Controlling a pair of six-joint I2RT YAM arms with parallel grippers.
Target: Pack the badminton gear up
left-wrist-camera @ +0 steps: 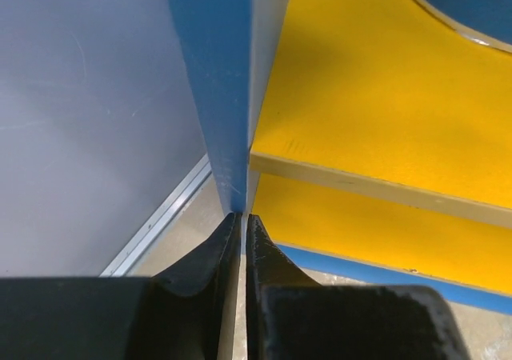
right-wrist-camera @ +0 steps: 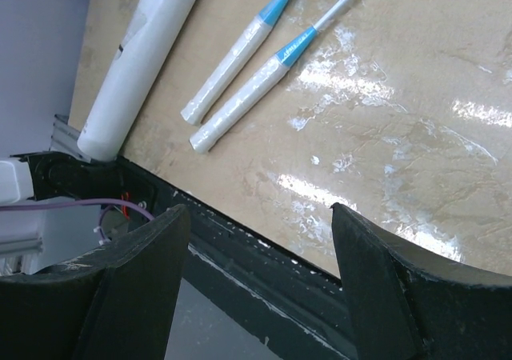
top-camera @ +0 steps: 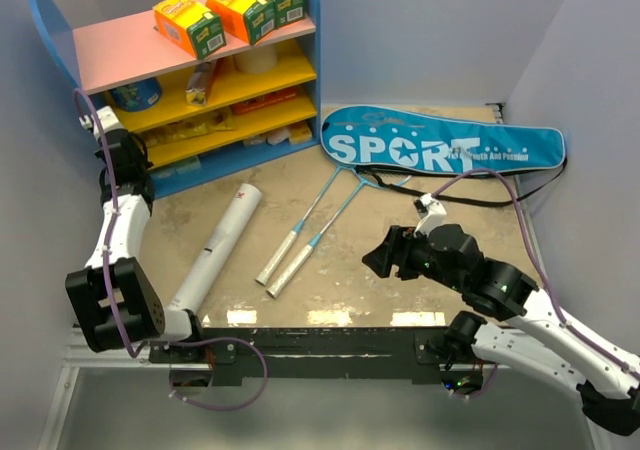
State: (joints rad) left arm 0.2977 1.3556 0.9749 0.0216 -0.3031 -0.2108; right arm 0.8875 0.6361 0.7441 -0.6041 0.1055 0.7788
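Two rackets (right-wrist-camera: 240, 102) lie side by side on the table (right-wrist-camera: 416, 136), and they are the gear nearest your right pincer (right-wrist-camera: 258, 216). Its fingers stand wide apart with nothing between them, over the table's near edge. From that pincer the wrapped silver-white handles sit ahead and to its left, near but not touching, butt ends closest.

Both rackets share one long axis, a diagonal running from those butts away from the pincer toward the wide end of the blue bag (top-camera: 440, 148). The bag lies beyond the pincer, well apart from it, with its length roughly in line with the arm's direction. I cannot tell whether the racket heads are inside its mouth or only lying against it.

To take a handle, I judge you must swing the pincer leftward and turn the wrist so the fingers straddle the handle across that axis. The two handles lie almost touching, so a finger could nudge the neighbour.

Your left pincer (left-wrist-camera: 242, 220) is pressed together on nothing, its tips just at the blue side panel of the shelf (left-wrist-camera: 224, 96). It is far from the rackets, with the white tube (top-camera: 222, 240) between it and them. That makes the right arm the nearer one. No shuttlecocks show in any view.
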